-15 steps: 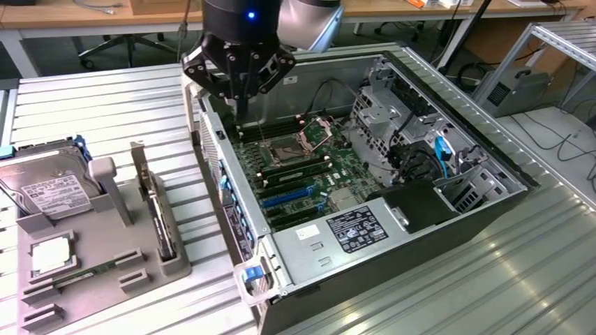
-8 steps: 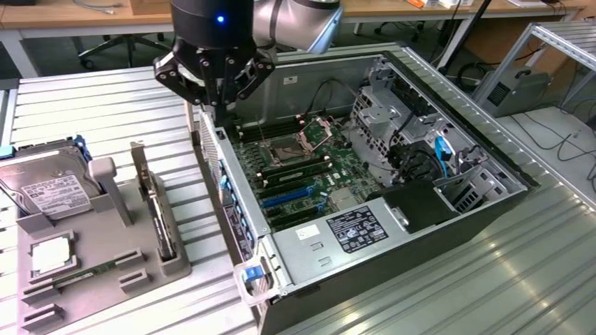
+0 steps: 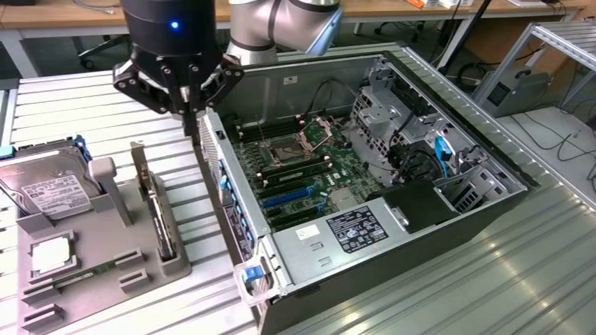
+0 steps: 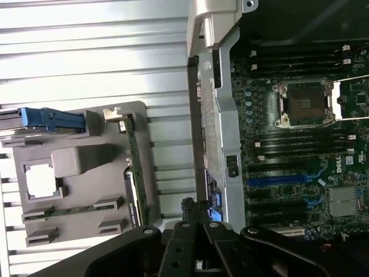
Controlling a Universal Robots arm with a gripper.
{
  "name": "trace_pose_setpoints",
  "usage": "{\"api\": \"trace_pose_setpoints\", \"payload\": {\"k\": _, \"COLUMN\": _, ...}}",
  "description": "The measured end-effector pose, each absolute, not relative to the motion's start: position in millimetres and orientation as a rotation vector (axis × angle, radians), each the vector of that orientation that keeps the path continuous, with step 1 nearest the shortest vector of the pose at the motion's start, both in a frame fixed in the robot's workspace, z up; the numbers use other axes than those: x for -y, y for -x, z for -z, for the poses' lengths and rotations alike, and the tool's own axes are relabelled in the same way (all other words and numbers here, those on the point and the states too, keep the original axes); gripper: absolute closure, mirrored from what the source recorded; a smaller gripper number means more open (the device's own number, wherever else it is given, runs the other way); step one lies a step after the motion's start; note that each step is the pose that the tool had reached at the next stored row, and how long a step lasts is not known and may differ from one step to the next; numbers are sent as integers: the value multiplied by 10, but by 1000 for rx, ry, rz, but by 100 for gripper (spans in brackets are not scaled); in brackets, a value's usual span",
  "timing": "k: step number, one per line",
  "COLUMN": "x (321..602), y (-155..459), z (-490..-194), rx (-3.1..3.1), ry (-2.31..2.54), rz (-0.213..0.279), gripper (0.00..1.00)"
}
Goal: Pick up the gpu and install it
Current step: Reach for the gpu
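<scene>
Separating racked gpu (image 3: 156, 209) from motherboard (image 3: 298, 174): case wall (image 3: 220, 185), closed end effector (image 3: 190, 129) above.

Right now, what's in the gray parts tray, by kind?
hard drive: 1
CPU: 1
memory stick: 1
gpu: 1
Total: 4

Silver arm (image 3: 279, 28), black end effector (image 3: 191, 129), blue light (image 3: 174, 26)

Robotics lab, slatted aluminium table (image 3: 465, 279), cabled workbenches (image 3: 56, 15) behind
</scene>
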State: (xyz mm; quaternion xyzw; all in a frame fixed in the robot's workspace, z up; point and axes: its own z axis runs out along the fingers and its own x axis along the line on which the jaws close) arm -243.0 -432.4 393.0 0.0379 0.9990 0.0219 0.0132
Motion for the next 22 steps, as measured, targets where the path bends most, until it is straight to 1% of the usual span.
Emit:
{"api": "trace_pose_setpoints", "payload": {"k": 13, "x": 4426, "y": 2987, "z": -3902, "rx": -3112, "ry": -118, "rz": -68, "gripper": 89}}
{"api": "trace_pose_setpoints", "payload": {"k": 22, "x": 4432, "y": 3003, "z": -3876, "rx": -3113, "ry": -118, "rz": -68, "gripper": 89}}
